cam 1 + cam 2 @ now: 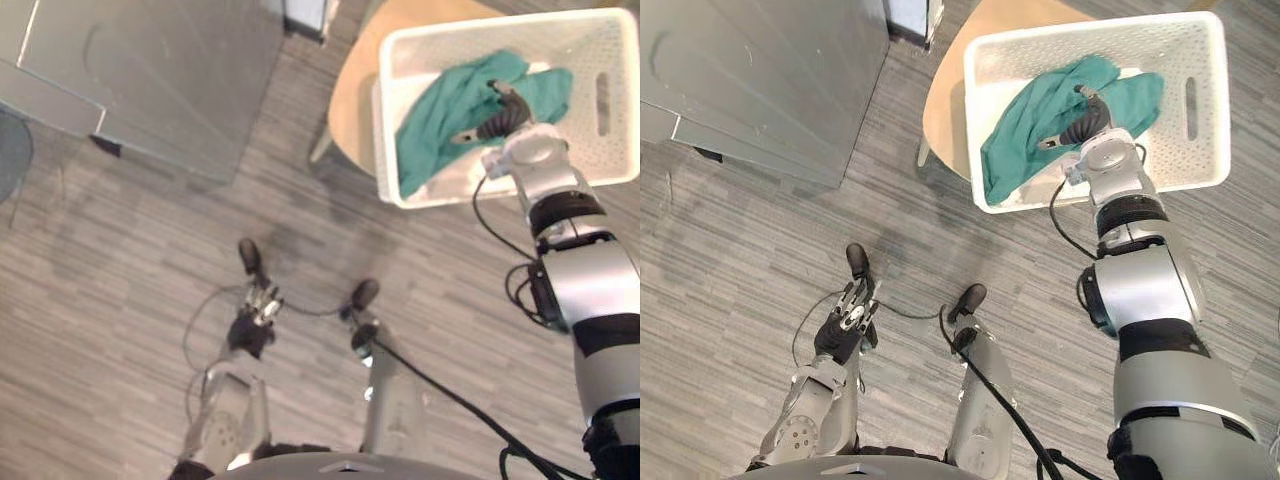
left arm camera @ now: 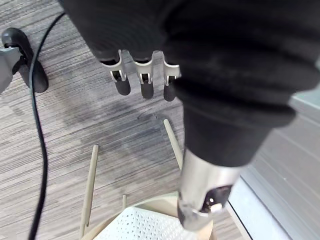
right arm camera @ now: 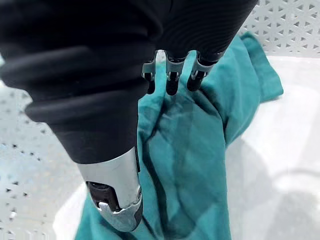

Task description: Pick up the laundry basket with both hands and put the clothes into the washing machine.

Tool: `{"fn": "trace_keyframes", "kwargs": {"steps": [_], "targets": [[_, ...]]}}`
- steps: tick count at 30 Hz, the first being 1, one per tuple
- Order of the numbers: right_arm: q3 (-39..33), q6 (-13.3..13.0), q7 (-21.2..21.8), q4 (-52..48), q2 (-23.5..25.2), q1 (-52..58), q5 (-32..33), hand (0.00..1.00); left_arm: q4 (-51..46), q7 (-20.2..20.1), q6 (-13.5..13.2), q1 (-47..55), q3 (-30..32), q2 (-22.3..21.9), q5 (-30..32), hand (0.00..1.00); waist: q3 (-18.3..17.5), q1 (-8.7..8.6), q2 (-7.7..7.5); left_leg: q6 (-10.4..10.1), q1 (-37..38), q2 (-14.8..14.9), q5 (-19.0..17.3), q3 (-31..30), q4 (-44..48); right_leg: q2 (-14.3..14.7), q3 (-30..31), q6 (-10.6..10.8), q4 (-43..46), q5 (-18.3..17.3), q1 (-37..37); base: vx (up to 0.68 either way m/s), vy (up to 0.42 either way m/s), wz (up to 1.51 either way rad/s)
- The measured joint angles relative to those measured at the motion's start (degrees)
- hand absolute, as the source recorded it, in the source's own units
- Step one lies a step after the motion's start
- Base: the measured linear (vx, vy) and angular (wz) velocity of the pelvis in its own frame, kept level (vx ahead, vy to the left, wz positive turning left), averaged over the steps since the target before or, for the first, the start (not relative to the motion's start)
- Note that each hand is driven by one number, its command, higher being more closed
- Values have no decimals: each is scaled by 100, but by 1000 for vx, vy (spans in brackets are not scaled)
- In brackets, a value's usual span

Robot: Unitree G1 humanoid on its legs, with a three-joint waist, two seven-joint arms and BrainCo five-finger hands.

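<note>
Grey wood-grain planks cover the floor [image 1: 120,300], and a large grey box-shaped unit [image 1: 170,80] stands at the far left of the head camera's view. To the right of it is a round, light wooden chair [image 1: 350,100]. The white perforated laundry basket [image 1: 1090,38] sits on its top. A teal garment [image 1: 440,115] lies crumpled inside the basket, heaped toward the left wall and spreading across the middle.

The robot's right arm reaches forward from the lower right, and its forearm crosses above the basket's near rim. The wrist bends so that the right hand [image 1: 500,118] points down into the basket, over the middle of the garment. In the right wrist view its fingers [image 3: 171,80] are loosely extended in a row, with their dark tips on or just above the teal folds. The thumb is held apart, and nothing is clasped between thumb and fingers. The hand is not at either of the basket's handle slots.

The left arm hangs low at the robot's side, well apart from the chair and basket. The left hand [image 1: 845,325] points toward the floor. Its fingers [image 2: 145,80] are relaxed and hold nothing. Past them the left wrist view shows the chair's slim legs and part of the basket.
</note>
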Motion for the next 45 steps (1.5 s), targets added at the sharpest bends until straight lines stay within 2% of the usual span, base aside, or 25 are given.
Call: {"fn": "trace_keyframes", "kwargs": {"steps": [2,4,6,12,13,17,24,27,31,34,38,44,45], "targets": [[320,-22,72,-18,-247,-56,-23,0,-26,4,-16,-34,30,-30,-89,0,2,54,2,-1,-198,18,12,38,0,12,-18,-12,-38,36,-181,61,-5,-3],[812,-58,112,-79,-469,-109,-79,0,-38,121,-63,-150,195,-171,-169,0,5,52,2,5,-390,37,45,104,-1,48,-12,-16,-153,112,-356,82,8,-12],[1008,-115,107,-229,-636,-129,-173,0,-203,198,-118,-189,210,-236,-193,0,5,51,2,38,-507,77,89,333,0,99,-3,-30,-286,219,-461,74,24,-17],[1163,-191,72,-294,-795,-276,-143,0,-453,203,-173,-268,170,-446,-341,0,5,59,2,19,-631,172,105,545,1,208,73,-42,-441,305,-630,77,-7,-16],[1159,-194,64,-378,-798,-276,-43,100,-445,203,-172,-318,179,-449,-386,0,5,59,2,18,-640,193,105,573,1,224,95,-43,-426,305,-662,61,-37,-14],[997,-213,-185,-452,-694,-197,94,100,-444,204,-176,-515,179,-454,-392,0,4,65,3,8,-617,226,113,605,2,240,110,-79,-364,281,-681,26,-41,-5],[-197,-100,-571,-809,-398,206,225,100,-476,223,-210,-850,185,-462,-386,0,-1,90,-2,26,-517,256,137,616,53,214,109,-127,-181,243,-636,-5,-67,1],[-972,-90,-841,-1292,-287,510,570,100,-476,242,-249,-903,195,-462,-384,0,-6,54,-7,27,-371,336,135,623,164,251,84,-148,-148,229,-435,-18,-98,3],[-2254,-136,-1411,-2707,-201,1134,922,100,-540,263,-317,-928,191,-432,-384,0,-74,-35,-55,21,28,383,-12,635,228,238,31,-169,48,9,-34,-33,-107,9],[-2822,-172,-1686,-3365,-77,1440,1002,100,-658,262,-319,-882,183,-374,-379,0,-253,-113,-172,31,215,399,-20,686,219,244,3,-165,65,-36,157,3,-92,7],[-3480,-296,-1931,-4299,199,2067,993,100,-660,219,-316,-791,127,-146,-307,0,-613,-173,-447,30,771,346,-48,756,200,218,76,-88,48,-107,666,67,-80,2],[-3772,-526,-1925,-4454,201,2459,873,100,-639,84,-303,-384,-92,81,-10,0,-1293,-277,-554,-15,1404,214,-153,794,107,214,193,15,-93,-177,1263,83,-37,1],[-3748,-551,-1885,-4254,193,2460,870,0,-615,55,-301,-288,-98,128,24,0,-1399,-298,-590,-23,1513,208,-204,787,112,225,249,31,-147,-186,1344,47,-20,-14]]}}
